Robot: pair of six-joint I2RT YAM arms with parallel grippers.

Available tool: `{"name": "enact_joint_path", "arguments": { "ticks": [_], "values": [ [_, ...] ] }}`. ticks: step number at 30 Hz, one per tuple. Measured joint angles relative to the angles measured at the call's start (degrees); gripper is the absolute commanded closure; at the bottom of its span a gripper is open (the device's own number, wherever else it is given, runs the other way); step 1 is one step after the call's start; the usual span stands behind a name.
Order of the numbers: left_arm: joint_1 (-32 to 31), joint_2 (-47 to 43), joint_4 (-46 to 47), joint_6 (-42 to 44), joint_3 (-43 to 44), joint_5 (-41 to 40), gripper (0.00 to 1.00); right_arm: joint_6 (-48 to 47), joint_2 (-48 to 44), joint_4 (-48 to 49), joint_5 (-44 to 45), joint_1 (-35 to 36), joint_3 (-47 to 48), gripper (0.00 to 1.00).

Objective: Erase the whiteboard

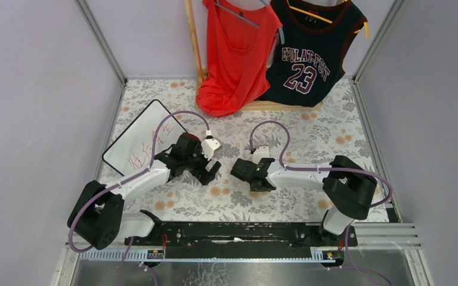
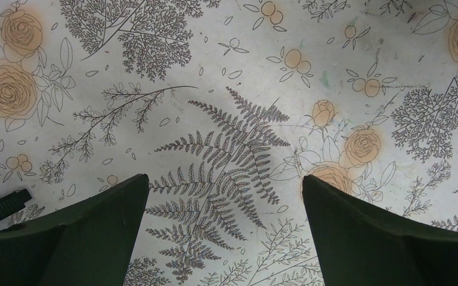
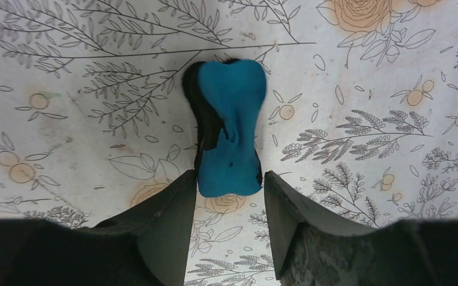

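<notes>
Whiteboard (image 1: 140, 134) is lying flat at the upper left of the top view, well apart from the right gripper (image 3: 231, 182) near the middle, so the board is sitting up and to the left of those jaws, with the left arm between. Its long axis is running diagonally, lower left to upper right. The left gripper (image 2: 225, 179) is nearer, jaws gaping wide over floral tablecloth (image 2: 226, 59), holding nothing. The right jaws are pinching the near end of a blue eraser (image 3: 229, 119) with a dark felt side. The board is showing white inside a thin black frame, with red handwriting (image 1: 149, 152) across its lower part — not yet wiped.
</notes>
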Motion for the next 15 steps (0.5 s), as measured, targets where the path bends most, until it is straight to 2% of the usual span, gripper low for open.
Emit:
{"name": "enact_joint_path", "arguments": {
  "ticks": [15],
  "values": [
    [0.0, 0.0, 0.0, 0.3, 0.0, 0.3, 0.00, -0.1, 0.9, -2.3, 4.2, -0.1, 0.2, 0.47]
  ]
}}
